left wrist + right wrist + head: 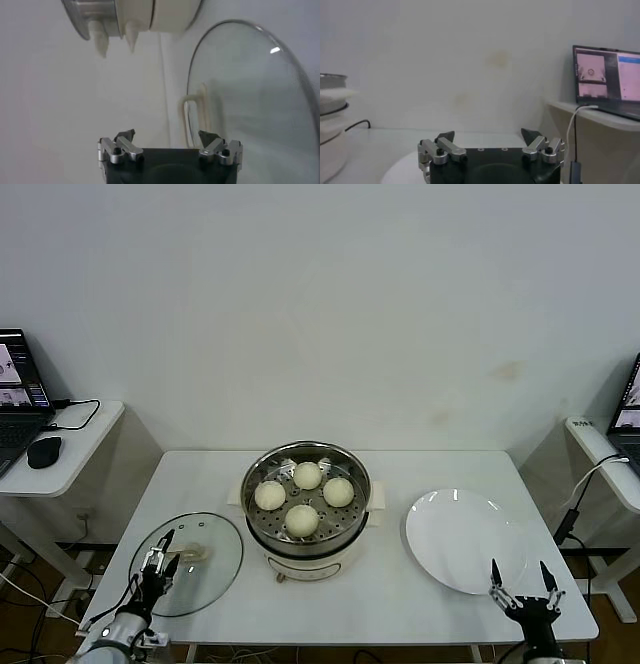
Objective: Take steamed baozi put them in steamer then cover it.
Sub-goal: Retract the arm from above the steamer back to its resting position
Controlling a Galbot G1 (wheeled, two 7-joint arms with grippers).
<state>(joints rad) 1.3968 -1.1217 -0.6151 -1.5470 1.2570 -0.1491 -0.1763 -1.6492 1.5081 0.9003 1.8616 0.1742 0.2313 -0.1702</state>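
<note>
Glass: round clear lid with cream handle [187,562] flat on white desk [380,589], left of steamer. Judged rigid, smooth, breakable, fairly heavy; grip only by handle [194,120]. Left hand [160,556] over lid's near-left rim, fingers spread, empty, handle just ahead. Centre: shiny round steel steamer on cream base [306,504], uncovered, four soft cream-white baozi [302,519] on perforated tray. Right: flat white plate [466,539] bare; right hand [520,579] at its near edge, spread, idle.
</note>
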